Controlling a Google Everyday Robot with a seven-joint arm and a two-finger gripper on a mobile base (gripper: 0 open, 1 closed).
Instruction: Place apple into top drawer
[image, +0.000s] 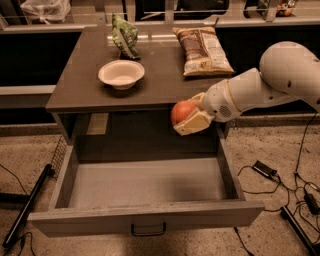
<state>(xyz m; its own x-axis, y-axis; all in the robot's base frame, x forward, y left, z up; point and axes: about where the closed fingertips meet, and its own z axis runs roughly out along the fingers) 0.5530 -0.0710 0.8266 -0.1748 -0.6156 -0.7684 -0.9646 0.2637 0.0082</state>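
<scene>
The apple (181, 111) is a small red-orange fruit held in my gripper (189, 116), whose pale fingers (194, 123) close around it. The gripper hangs in front of the table's front edge, above the back right part of the open top drawer (145, 184). The drawer is pulled fully out, with a grey flat bottom that looks empty and a small dark handle (148, 229) on its front panel. My white arm (260, 85) reaches in from the right.
On the tabletop (80, 85) stand a white bowl (121, 74), a green bag (124, 36) and a brown chip bag (202, 49). Cables (280, 180) lie on the floor at right, a dark bar (27, 205) at left.
</scene>
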